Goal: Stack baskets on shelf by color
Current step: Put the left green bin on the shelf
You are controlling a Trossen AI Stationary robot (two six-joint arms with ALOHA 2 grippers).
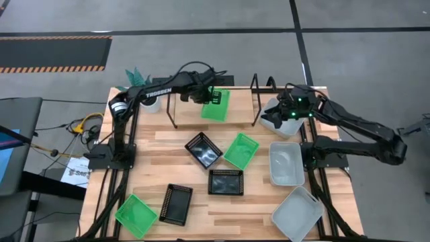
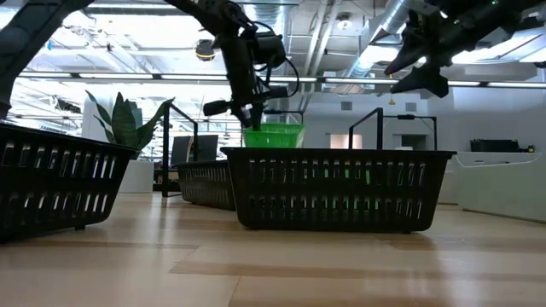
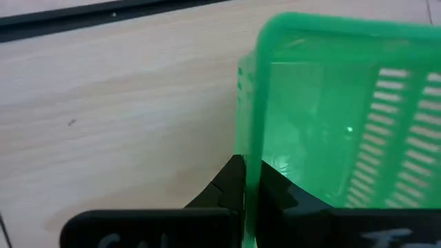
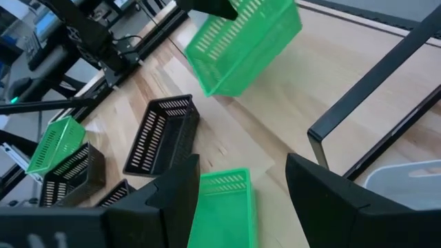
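My left gripper (image 1: 209,96) is clenched on the rim of 1 bright green slotted plastic basket (image 1: 216,105), holding it over the light wooden shelf board (image 1: 191,111) between the black wire end loops. In the left wrist view my fingers (image 3: 231,182) pinch that basket's wall, 1 on each side.

On the wooden tabletop (image 1: 262,202), from left to right: 1 green basket (image 1: 136,215) at the near left corner, 1 black mesh-sided basket (image 1: 176,204) beside it, 1 black basket (image 1: 203,149) and 1 black basket (image 1: 226,181) at centre, and 1 green basket (image 1: 241,150) just right of them.

2 translucent white baskets (image 1: 286,163) (image 1: 297,214) lie at the right. My right gripper (image 1: 290,107) hangs released, fingers (image 4: 176,189) apart and holding nothing, above a 3rd white basket (image 1: 277,123) beside the shelf's right loop (image 1: 259,91).
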